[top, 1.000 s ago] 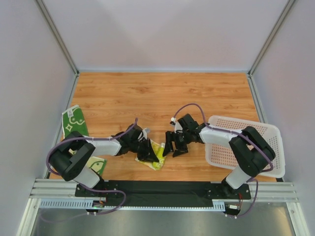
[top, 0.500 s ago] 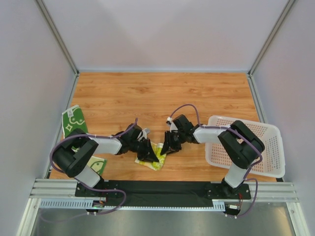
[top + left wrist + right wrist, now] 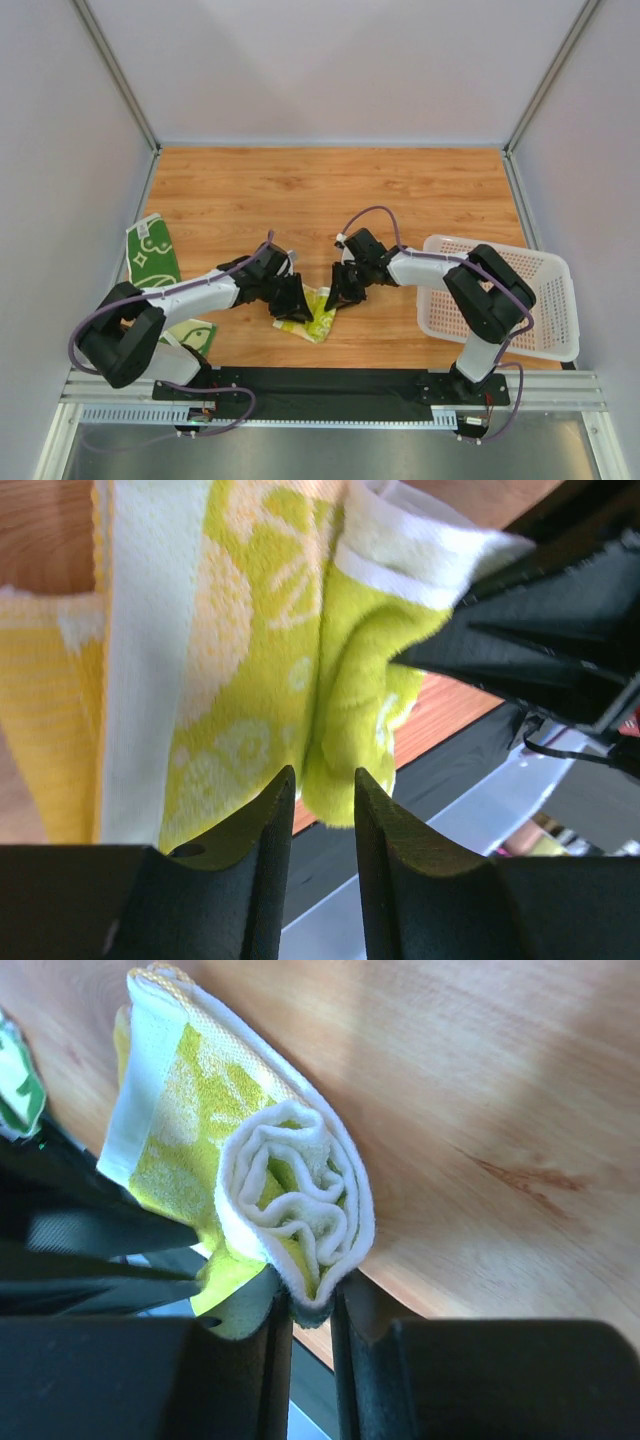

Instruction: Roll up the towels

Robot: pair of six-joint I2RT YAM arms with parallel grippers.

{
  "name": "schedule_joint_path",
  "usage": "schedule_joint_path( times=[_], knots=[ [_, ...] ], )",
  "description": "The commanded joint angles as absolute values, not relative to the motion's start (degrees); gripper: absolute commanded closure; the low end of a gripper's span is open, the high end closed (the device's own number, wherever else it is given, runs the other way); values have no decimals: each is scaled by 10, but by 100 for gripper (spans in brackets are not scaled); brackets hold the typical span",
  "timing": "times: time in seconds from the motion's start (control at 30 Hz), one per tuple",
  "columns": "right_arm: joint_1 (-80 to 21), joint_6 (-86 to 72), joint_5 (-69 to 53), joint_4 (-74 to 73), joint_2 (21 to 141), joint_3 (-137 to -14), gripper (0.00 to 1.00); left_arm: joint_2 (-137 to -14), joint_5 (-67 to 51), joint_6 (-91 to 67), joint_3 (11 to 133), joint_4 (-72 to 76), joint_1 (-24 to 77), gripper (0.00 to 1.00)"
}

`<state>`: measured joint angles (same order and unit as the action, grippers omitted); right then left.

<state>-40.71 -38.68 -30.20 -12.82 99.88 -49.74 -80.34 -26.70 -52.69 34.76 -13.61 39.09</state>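
A pale yellow towel (image 3: 319,313) with yellow-green prints lies only partly rolled up on the wooden table between my two grippers. In the right wrist view its spiral end (image 3: 300,1195) faces the camera, and my right gripper (image 3: 312,1305) is shut on the roll's lower edge. My left gripper (image 3: 322,792) stands just off the towel's (image 3: 250,660) other end, its jaws a little apart with nothing between them, so it is open. From above, the left gripper (image 3: 296,301) and right gripper (image 3: 341,291) flank the roll. The dark green towel (image 3: 150,251) lies at the table's left edge.
A white perforated basket (image 3: 538,268) stands at the right, beside the right arm. A green and white printed cloth (image 3: 196,334) shows under the left arm near the black front rail (image 3: 320,382). Grey walls enclose the table.
The right gripper has moved left onto the yellow roll and shut on its end. The left gripper's jaws have parted and let go of the towel.
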Motion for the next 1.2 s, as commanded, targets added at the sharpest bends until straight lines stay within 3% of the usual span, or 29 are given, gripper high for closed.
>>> schedule_joint_path(
  times=[0.0,0.43,0.67,1.17],
  knots=[
    [-411,-366,-224,-212,983,-533,87,-760,-173,-468,401,-272,413,63],
    [-435,-367,-197,-311,974,-588,87,-766,174,-410,546,-395,668,58],
    [-435,-362,-199,-331,974,-603,87,-825,144,-400,551,-320,707,51],
    [-437,-349,-212,-352,976,-613,87,-920,128,-397,543,-271,722,50]
  ],
)
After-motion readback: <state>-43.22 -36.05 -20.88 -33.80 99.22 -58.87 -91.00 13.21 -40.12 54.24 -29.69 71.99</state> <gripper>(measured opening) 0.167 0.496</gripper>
